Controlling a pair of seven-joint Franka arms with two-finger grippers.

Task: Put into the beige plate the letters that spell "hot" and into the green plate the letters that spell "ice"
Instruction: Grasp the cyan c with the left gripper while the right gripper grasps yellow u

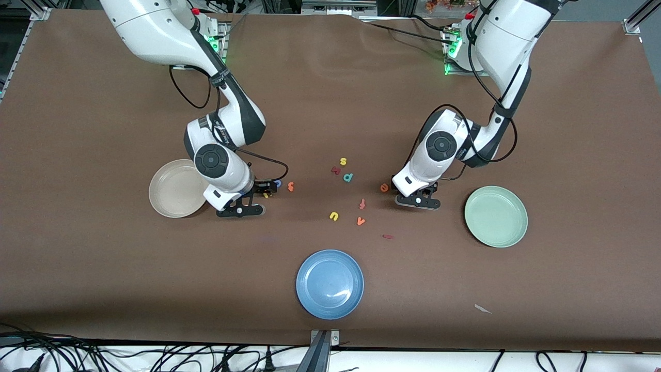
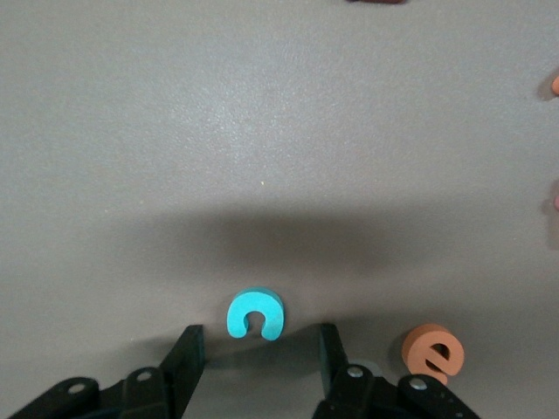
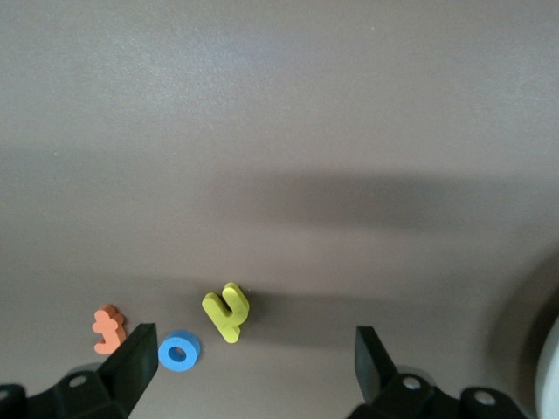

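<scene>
Both tools gape, left tool (image 2: 260,349) around the c (image 2: 254,314), right tool (image 3: 253,353) above the h (image 3: 227,312): light, squashy foam, best pinched across flat edges.

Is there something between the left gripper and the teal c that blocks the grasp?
Nothing visible does. The teal c lies flat on the table between the fingers of the left gripper. The orange e lies beside it, outside the fingers.

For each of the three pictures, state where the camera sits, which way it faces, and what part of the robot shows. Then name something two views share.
Front view: high across the table, facing both arms' bases; both arms show.
Left wrist view: looks down past the left gripper at the teal c.
Right wrist view: looks down past the right gripper at the yellow h.
Shared: the orange e.
</scene>
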